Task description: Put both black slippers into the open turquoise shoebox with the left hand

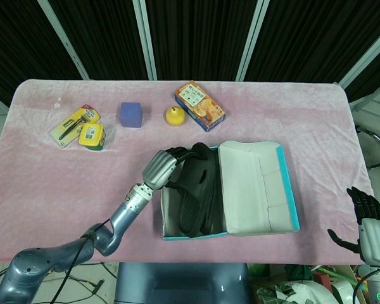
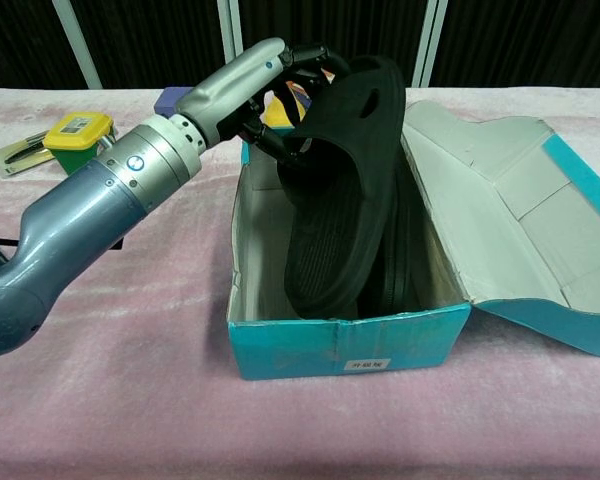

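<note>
2nd slipper (image 2: 345, 200) sits tilted inside shoebox (image 2: 345, 345), leaning vs 1st slipper (image 2: 398, 262), already in. Left hand (image 2: 280, 85) grips its far end, w/ release left. Right hand (image 1: 369, 221) idle, fingers apart.

Two black slippers (image 1: 193, 190) are here, both inside one turquoise shoebox (image 1: 291, 209); one is under the left hand's fingers (image 1: 177, 154), the other stands on edge just past them, against the lid side. One cracker box (image 1: 199, 106) lies beyond the fingers, with one yellow fruit (image 1: 173, 116) and one blue cube (image 1: 130, 114) beside it. One green tub with a yellow lid and one carded tool pack (image 1: 73, 125) lie well apart from the fingers, toward the far left. One pink cloth covers one tabletop (image 1: 44, 177). Two robot hands are counted: the left hand (image 1: 159, 167) at the shoebox and the right hand (image 1: 366, 221) off the near right edge.
</note>
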{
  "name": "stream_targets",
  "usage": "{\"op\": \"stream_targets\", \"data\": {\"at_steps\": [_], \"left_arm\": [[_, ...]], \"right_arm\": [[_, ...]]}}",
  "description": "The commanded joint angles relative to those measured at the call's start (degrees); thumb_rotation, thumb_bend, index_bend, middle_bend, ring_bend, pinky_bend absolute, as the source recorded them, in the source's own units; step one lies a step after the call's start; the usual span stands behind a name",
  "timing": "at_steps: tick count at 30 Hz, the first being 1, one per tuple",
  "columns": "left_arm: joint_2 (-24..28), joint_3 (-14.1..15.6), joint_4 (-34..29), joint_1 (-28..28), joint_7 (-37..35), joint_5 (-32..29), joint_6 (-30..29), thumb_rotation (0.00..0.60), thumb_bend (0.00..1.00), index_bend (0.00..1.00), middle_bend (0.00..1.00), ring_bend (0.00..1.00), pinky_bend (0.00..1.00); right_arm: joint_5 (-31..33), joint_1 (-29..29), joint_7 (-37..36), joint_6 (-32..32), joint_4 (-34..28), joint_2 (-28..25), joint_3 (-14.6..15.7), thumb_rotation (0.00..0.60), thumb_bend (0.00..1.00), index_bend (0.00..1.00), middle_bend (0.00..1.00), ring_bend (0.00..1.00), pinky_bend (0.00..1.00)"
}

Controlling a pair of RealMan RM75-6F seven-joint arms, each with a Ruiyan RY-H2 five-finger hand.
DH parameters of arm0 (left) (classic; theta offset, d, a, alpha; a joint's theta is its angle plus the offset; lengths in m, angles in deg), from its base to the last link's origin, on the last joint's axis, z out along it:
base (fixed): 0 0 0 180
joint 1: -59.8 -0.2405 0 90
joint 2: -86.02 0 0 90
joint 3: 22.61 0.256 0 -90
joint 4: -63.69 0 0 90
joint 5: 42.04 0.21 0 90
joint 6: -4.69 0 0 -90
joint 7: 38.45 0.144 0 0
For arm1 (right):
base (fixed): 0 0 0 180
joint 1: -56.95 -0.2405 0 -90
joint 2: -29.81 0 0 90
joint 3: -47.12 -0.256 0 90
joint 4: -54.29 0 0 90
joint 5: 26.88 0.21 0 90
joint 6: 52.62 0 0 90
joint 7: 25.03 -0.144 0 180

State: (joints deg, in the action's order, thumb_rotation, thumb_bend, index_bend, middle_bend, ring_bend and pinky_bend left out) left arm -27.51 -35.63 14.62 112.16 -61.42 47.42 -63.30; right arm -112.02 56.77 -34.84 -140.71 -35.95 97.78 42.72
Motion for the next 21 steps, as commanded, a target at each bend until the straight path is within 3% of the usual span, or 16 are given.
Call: {"op": "stream_targets", "data": {"at_steps": [1, 9, 17, 21], "left_arm": [[1.0, 0.2, -1.4, 0.0, 1.8, -1.7, 2.6, 0.600, 0.10, 0.24, 0.42, 0.36, 0.44], [5.4, -0.7, -8.3, 0.3, 9.5, -7.7, 11.9, 0.600, 0.07, 0.21, 0.37, 0.36, 0.45], [9.5, -2.0, -14.4, 1.8, 23.2, -14.7, 19.4, 0.600, 0.02, 0.18, 0.34, 0.36, 0.44], [10.3, -3.0, -16.1, 2.5, 29.6, -18.1, 20.5, 0.600, 0.02, 0.18, 0.35, 0.36, 0.44]], "right_arm": [[0.0, 0.0, 0.2, 0.0, -0.1, 0.0, 0.0, 0.600, 0.11, 0.04, 0.05, 0.00, 0.00], [0.0, 0.1, 0.8, -0.1, -0.8, -0.2, 0.0, 0.600, 0.11, 0.04, 0.05, 0.00, 0.00], [0.0, 0.1, 1.3, 0.0, -1.1, -0.1, 0.2, 0.600, 0.11, 0.04, 0.05, 0.00, 0.00], [0.0, 0.2, 1.3, -0.1, -1.2, -0.1, 0.2, 0.600, 0.11, 0.04, 0.05, 0.00, 0.00]]}}
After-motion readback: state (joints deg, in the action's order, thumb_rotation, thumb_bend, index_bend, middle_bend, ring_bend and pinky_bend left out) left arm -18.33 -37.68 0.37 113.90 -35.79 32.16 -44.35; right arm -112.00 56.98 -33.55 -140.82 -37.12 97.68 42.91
